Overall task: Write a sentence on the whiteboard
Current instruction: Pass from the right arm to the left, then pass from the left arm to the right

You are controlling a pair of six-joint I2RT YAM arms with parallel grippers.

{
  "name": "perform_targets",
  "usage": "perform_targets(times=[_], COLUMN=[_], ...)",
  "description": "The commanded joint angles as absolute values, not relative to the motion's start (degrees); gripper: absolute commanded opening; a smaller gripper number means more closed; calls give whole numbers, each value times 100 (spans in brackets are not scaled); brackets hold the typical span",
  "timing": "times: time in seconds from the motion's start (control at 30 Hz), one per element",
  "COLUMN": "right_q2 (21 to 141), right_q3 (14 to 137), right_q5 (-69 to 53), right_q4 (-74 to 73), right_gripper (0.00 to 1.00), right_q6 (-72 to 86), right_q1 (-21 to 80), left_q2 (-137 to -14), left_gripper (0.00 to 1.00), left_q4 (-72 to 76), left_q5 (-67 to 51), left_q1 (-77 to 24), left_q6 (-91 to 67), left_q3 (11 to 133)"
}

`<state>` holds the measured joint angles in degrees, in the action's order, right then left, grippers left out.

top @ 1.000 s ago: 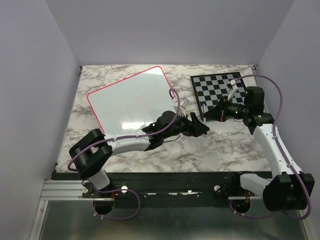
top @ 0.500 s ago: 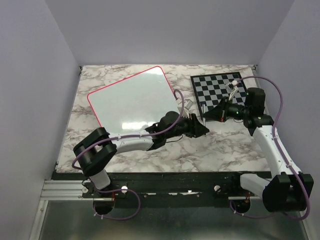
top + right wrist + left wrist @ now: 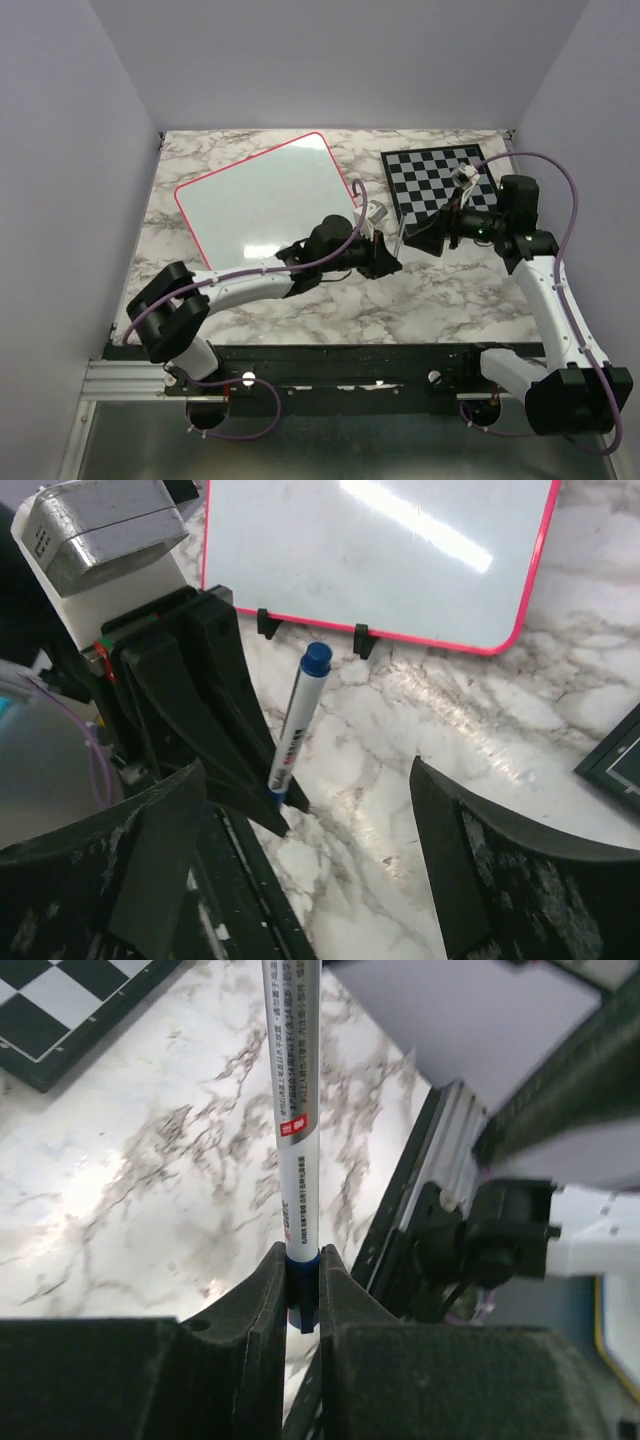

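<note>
Since the marker (image 3: 292, 735) is pinched at its lower end by the left gripper (image 3: 300, 1260), clamped on it, while the right gripper (image 3: 305, 770) stands wide open either side without touching, this reads as a handover. Left arm stretches low over the counter (image 3: 450, 710), right arm bends toward it. Whiteboard (image 3: 300, 560) lies beyond the left gripper, no writing visible.

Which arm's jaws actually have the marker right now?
The left gripper: its jaws are shut on the blue end of the marker. The right gripper has its jaws spread wide, touching the marker on neither side.
</note>
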<state>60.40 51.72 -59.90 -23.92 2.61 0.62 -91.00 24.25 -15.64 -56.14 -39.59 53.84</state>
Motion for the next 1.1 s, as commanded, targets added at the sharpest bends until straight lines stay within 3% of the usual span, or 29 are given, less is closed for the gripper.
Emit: perform_targets(times=[0.0, 0.27, 0.37, 0.7, 0.87, 1.07], right_q2=[5976, 6907, 7233, 7084, 6961, 6970], right_q3=[5923, 6767, 6847, 6364, 5959, 5985], right_q5=[-6073, -7593, -7752, -7761, -7550, -7541], right_q4=[-4269, -7781, -8147, -6857, -5785, -5477], right_gripper=[92, 92, 92, 88, 79, 62], right_q6=[-2633, -6665, -7057, -5811, -4801, -4396], right_q1=[26, 122, 334, 1308, 1599, 1679], left_q2=[-8089, -7945, -8121, -8402, -8437, -8499], left_gripper=[0, 0, 0, 0, 0, 0], left_q4=[-194, -3074, -3419, -3437, -3296, -3147], left_q5=[-2373, -2917, -3032, -3164, -3181, -3208], left_q1=[-5388, -5309, -5317, -5414, -5423, -5414], left_q6=[-1248, 1290, 1494, 1521, 1389, 1213], left_q3=[5449, 6493, 6697, 7145, 7154, 7119])
